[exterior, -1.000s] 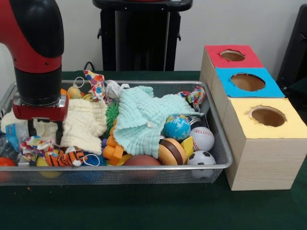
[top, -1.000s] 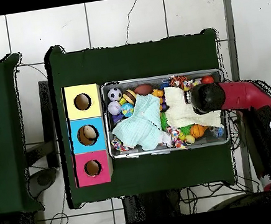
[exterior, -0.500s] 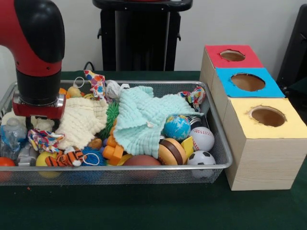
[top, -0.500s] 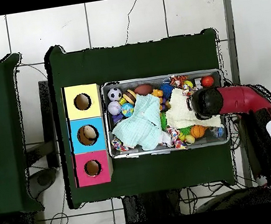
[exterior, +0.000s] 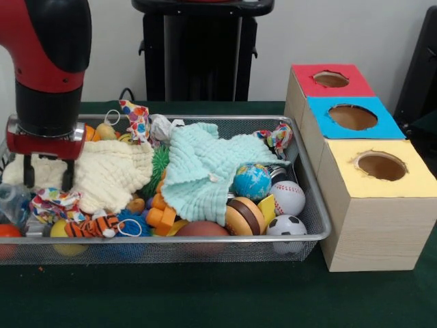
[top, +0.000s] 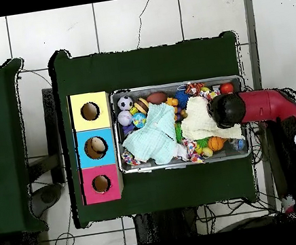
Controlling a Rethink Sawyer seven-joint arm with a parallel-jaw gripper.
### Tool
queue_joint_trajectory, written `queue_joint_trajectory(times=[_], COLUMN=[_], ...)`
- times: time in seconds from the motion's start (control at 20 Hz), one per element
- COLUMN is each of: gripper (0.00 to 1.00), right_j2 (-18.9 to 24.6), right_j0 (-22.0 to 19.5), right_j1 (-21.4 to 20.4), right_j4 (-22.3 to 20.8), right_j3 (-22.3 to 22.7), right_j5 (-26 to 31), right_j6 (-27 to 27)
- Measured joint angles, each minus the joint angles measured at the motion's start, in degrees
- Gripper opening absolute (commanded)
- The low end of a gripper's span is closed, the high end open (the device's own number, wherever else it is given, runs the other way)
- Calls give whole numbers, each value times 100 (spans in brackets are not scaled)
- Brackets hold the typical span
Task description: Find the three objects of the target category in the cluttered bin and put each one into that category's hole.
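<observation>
in the front view the wire-mesh bin (exterior: pixel 311 205) sits on the green table, full of balls, toys and cloths. a clear plastic item (exterior: pixel 12 199) lies at its left end. behind it the gripper (exterior: pixel 48 176) hangs with fingers apart and empty over the cream cloth (exterior: pixel 113 174).

One wire-mesh bin (exterior: pixel 311 198) sits on the table, and just beside its end stand three wooden boxes, each with one round hole: a red-topped box (exterior: pixel 328 78), a blue-topped box (exterior: pixel 351 117) and a yellow-topped box (exterior: pixel 382 167). Inside the bin lie two knitted cloths, one cream cloth (exterior: pixel 113 174) and one mint cloth (exterior: pixel 201 167). Near the bin's end closest to the boxes are three printed balls: one globe ball (exterior: pixel 251 182), one baseball (exterior: pixel 289 197) and one soccer ball (exterior: pixel 287 226).
</observation>
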Motion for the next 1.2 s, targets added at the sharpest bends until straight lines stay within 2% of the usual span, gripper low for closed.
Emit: queue_joint_trajectory(times=[0.3, 0.45, 0.5, 0.6, 1.2], gripper=[100, 100, 0, 0, 0], right_j2=[-2, 0, 1, 7, 83], right_j0=[-28, -37, -41, -82, -198], right_j1=[-250, -327, -347, -376, -495], right_j4=[116, 320, 390, 562, 565], right_j3=[29, 53, 62, 105, 115], right_j5=[161, 527, 654, 977, 1071], right_j6=[0, 0, 0, 0, 0])
